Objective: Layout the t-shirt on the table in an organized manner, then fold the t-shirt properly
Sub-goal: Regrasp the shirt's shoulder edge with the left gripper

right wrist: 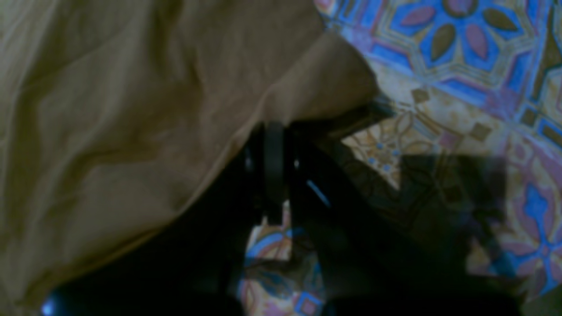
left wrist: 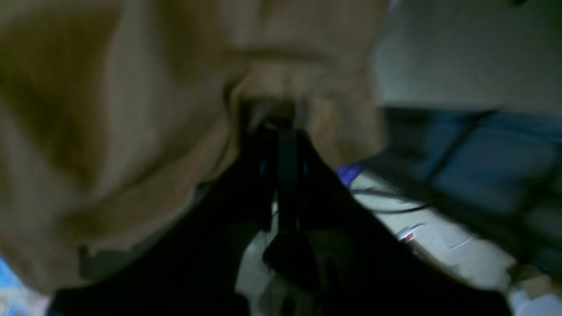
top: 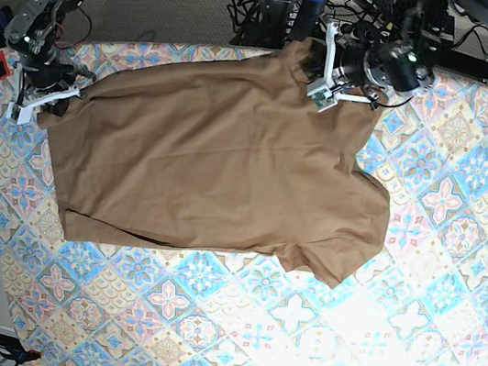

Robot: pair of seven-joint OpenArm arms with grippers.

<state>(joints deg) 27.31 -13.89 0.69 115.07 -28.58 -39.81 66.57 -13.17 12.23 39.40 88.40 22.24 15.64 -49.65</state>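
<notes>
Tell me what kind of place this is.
Probably a robotics lab or workshop: two robot arms grip a brown t-shirt on a table with a patterned cloth, with tangled cables behind.

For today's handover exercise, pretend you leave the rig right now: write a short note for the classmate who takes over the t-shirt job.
Left tool: shut on the t-shirt, pinching a corner near the far edge of the table.
Right tool: shut on the t-shirt, pinching the opposite corner close above the patterned cloth.
T-shirt: spread mostly flat across the far half of the table, held between the two tools; one sleeve sticks out toward the table's middle, and some wrinkles remain.
Done: the shirt is largely laid out.
Left: smooth it, release, then do all the folds; none has been made yet.
</notes>
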